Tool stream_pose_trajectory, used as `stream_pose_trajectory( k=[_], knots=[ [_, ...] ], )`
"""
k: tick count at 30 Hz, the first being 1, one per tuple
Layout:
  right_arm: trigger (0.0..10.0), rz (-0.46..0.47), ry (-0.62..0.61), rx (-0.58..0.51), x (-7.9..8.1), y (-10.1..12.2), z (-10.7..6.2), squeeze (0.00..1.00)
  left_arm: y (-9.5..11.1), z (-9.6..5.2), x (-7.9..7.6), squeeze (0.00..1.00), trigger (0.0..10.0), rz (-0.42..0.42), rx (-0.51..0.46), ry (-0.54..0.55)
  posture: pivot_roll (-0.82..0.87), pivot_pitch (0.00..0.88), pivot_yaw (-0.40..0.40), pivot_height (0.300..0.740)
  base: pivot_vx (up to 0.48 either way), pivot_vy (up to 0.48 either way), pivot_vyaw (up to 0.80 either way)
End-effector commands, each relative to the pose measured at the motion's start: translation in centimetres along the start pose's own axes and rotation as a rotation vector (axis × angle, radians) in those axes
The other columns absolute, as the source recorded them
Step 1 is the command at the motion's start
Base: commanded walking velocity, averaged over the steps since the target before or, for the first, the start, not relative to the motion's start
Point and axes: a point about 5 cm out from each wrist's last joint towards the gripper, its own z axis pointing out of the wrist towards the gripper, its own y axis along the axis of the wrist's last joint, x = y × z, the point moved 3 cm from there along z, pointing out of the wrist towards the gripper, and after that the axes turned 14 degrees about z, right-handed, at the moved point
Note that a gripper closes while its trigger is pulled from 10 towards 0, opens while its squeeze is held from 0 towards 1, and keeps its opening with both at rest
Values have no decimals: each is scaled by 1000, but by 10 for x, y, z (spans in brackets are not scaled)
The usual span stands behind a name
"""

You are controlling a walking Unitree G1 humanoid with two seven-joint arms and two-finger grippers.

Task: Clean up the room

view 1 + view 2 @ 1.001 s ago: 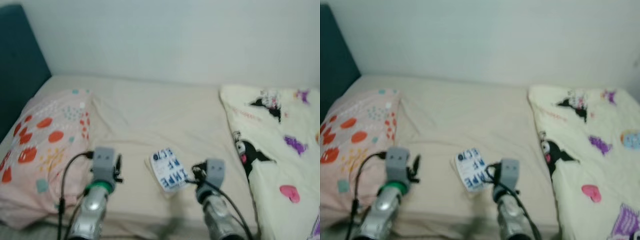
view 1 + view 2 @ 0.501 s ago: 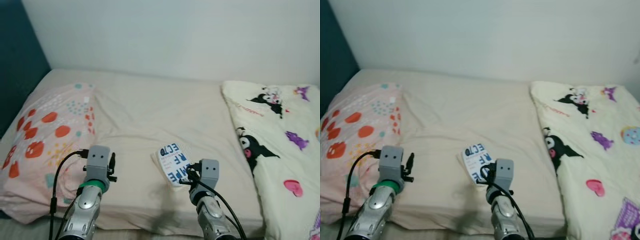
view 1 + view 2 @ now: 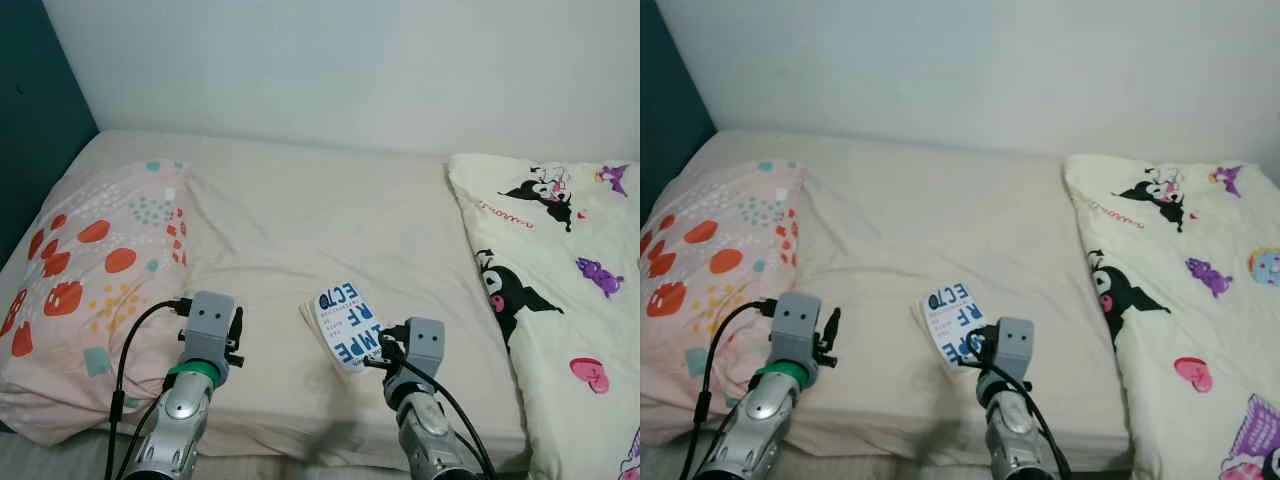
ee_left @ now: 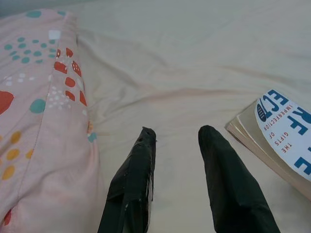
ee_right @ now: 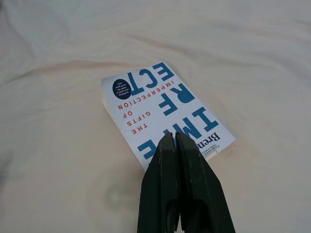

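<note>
A white paperback book [image 3: 345, 324] with blue and red lettering lies flat on the beige bed sheet [image 3: 320, 230], near the bed's front edge. My right gripper [image 5: 175, 138] hovers just over the book's near edge [image 5: 165, 116], its two fingers pressed together with nothing between them. The right wrist [image 3: 422, 347] sits beside the book. My left gripper [image 4: 176, 133] is open above bare sheet, with the book [image 4: 282, 138] off to its right and the pillow [image 4: 34, 97] to its left.
A pink pillow [image 3: 90, 270] with red and teal prints lies at the bed's left. A cream cartoon-print blanket [image 3: 560, 270] covers the right side. A white wall [image 3: 350, 70] backs the bed, and a dark teal headboard [image 3: 30, 130] stands at far left.
The head camera has shifted and the picture has sharpened. Both arms have moved a little relative to the book, and the book lies where it did.
</note>
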Motion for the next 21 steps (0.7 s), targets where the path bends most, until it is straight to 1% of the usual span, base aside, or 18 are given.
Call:
stream_pose_trajectory(
  k=[1, 9, 12, 16, 21],
  knots=[
    [10000, 18, -15, 14, -4, -5, -3, 0, -9, -6, -4, 0, 10000, 3, 23, -16, 22, 0, 34, 696, 0, 0, 0],
    [10000, 18, -12, 17, -4, -6, -3, 0, -10, -6, -4, 0, 10000, 10, 22, -22, 24, 0, 35, 661, 0, 0, 0],
    [10000, 18, -12, 17, -4, -6, -3, 0, -10, -6, -4, 0, 10000, 11, 22, -21, 24, 0, 35, 656, 0, 0, 0],
    [10000, 20, -9, 17, -3, -6, -3, 0, -11, -7, -4, 0, 10000, 17, 24, -23, 23, 0, 35, 627, 0, 0, 0],
    [10000, 16, -7, 16, -3, -6, -4, 0, -11, -7, -5, 0, 10000, 18, 26, -23, 23, 0, 32, 627, 0, 0, 0]
  ],
)
